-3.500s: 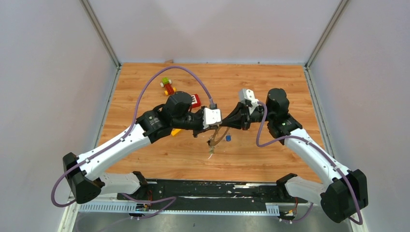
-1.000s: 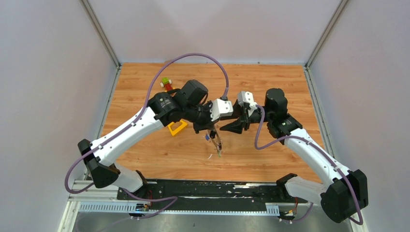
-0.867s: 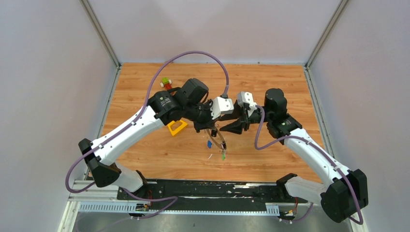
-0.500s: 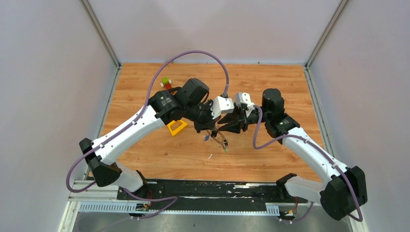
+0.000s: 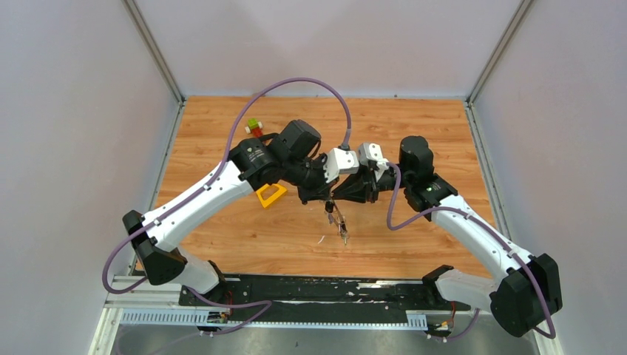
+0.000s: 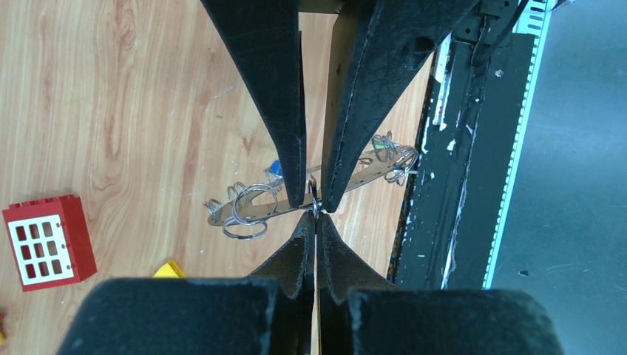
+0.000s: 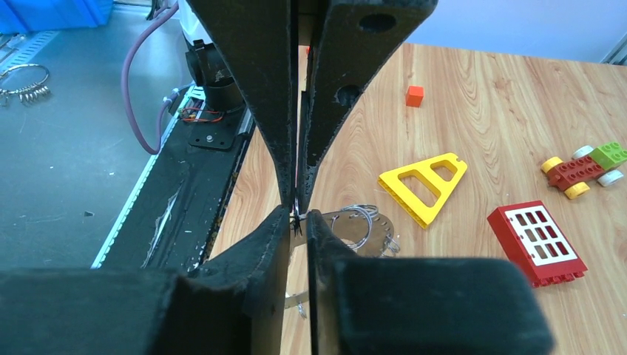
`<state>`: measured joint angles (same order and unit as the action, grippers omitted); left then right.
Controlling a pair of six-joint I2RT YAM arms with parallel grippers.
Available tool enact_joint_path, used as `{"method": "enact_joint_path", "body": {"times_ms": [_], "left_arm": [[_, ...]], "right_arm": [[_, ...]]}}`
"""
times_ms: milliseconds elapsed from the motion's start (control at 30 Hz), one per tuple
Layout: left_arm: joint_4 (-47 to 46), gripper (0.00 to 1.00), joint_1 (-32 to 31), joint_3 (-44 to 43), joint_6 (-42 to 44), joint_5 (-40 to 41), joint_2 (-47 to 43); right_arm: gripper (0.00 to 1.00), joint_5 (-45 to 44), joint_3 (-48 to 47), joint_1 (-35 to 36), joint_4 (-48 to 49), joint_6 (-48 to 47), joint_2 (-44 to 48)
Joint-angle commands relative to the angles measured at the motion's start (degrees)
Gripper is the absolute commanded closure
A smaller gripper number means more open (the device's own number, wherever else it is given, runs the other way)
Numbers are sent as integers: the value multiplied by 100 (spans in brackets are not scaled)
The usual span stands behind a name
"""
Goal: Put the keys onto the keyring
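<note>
the keyring (image 6: 358, 176), a flat grey metal piece with wire rings (image 6: 390, 150) clustered at its ends, hangs under the spot where the two grippers meet, over the middle of the wooden table (image 5: 414, 133). whether its lower end reaches the boards cannot be told. the left arm (image 5: 200, 203) and the right arm (image 5: 473, 229) reach in from the near corners and come nose to nose. the left gripper (image 6: 316, 222) is clenched tight, grasping the keyring by a thin wire loop (image 6: 314, 201). the right gripper (image 7: 297, 214) faces it tip to tip, its fingers a narrow gap apart on either side of that same loop. whether they already bite on it cannot be told. on the table the red window block (image 7: 536, 242) lies flat. the yellow triangular block (image 7: 401, 194) lies near the hanging keyring, a small brick car (image 7: 584, 168) sits off towards the back, and a tiny orange cube (image 7: 414, 95) lies well apart from them. of the keys (image 6: 274, 168), a blue head and a bit of a green one peek out from behind the keyring.
</note>
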<state>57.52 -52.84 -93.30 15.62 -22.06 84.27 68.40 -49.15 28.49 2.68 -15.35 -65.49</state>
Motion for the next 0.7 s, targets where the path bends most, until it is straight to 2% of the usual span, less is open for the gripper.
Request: {"method": "enact_joint_path", "body": {"times_ms": [0, 67, 200, 333, 367, 467, 667], "left_arm": [[-234, 100, -33, -121, -124, -162, -25], [-260, 100, -33, -95, -130, -158, -38], [-452, 97, -33, 73, -55, -135, -171], [-902, 60, -13, 468, 266, -59, -548], [-1086, 54, 15, 633, 373, -23, -683], [-1643, 45, 207, 1180, 653, -63, -1170], [-2648, 41, 362, 2336, 1273, -500, -2006]], "right_arm": [[91, 228, -207, 58, 84, -120, 53], [99, 237, -214, 66, 77, -132, 63], [100, 198, -231, 64, 54, -136, 148], [100, 148, -261, 45, 62, -36, 258], [100, 154, -254, 27, 123, 38, 287], [100, 178, -198, -30, 380, 310, 356], [100, 352, -138, -62, 756, 705, 356]]}}
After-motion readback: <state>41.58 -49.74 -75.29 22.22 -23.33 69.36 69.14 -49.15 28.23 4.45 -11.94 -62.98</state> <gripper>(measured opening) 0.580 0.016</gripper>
